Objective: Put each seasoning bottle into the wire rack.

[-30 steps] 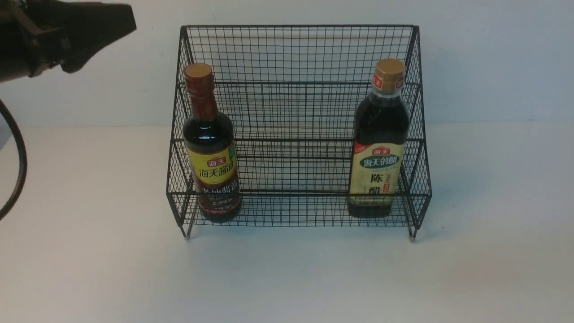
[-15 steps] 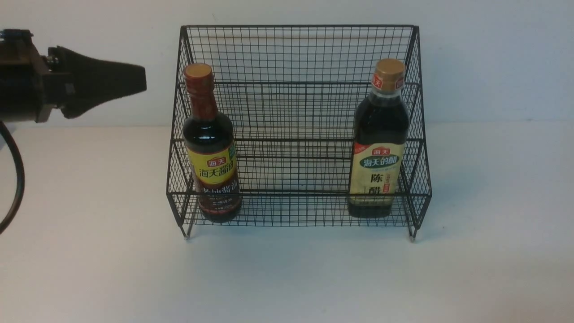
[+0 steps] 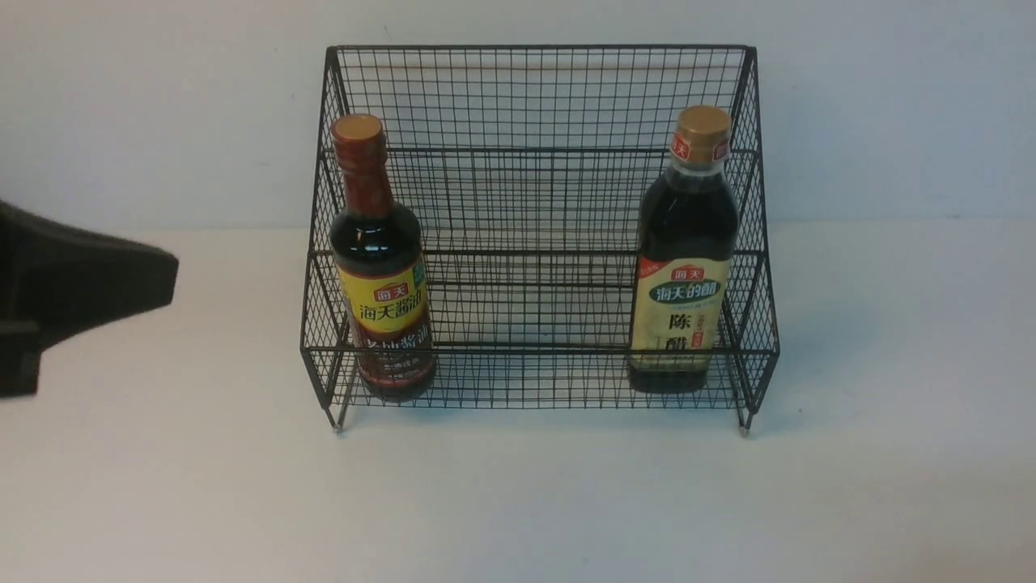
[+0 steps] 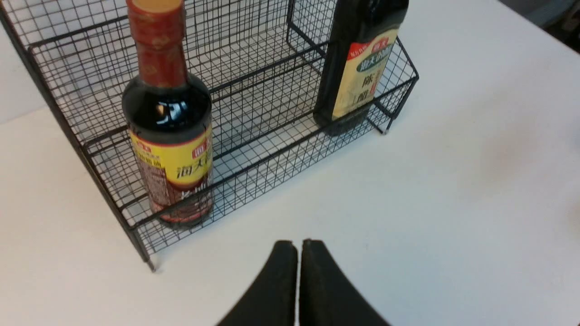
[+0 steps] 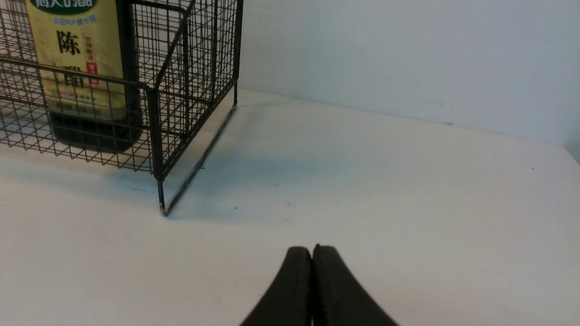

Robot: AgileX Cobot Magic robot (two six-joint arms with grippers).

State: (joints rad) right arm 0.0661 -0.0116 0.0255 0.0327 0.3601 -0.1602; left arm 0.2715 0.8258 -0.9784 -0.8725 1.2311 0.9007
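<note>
Tabletop (image 3: 518, 502), smooth, matte and white, fills the near ground, with nothing lying between the camera and the wire rack (image 3: 534, 97). At the left edge, well apart from the rack, the left gripper (image 3: 166, 279) shows as a dark, wedge-shaped mass above the table; its wrist view has the two black, tapered fingers (image 4: 276, 280) pressed flat together, holding nothing. The right gripper (image 5: 311, 253) is out of the front view; its own camera shows its curved black fingers (image 5: 335, 285) likewise closed tight and empty, low over bare table to the right of the rack's right near foot (image 5: 161, 209).

Farther back stands the one rack, black wire mesh in a fine square grid, stepped in tiers, with sloping sides, a tall back and thin feet. Its low front rail crosses the lower labels of both bottles. Two bottles stand upright on the lowest, nearest tier, well apart. At the left end is the yellow-label bottle (image 3: 382, 267): glossy dark liquid, rounded shoulders, a red-brown wrap on a slim neck and a gold cap. At the right end is the cream-label bottle (image 3: 685, 259), broader, with a green band of Chinese characters on its label, a clear neck and a gold cap. The middle of that tier holds nothing.

A plain pale wall (image 3: 890, 105) closes the scene behind the rack.
</note>
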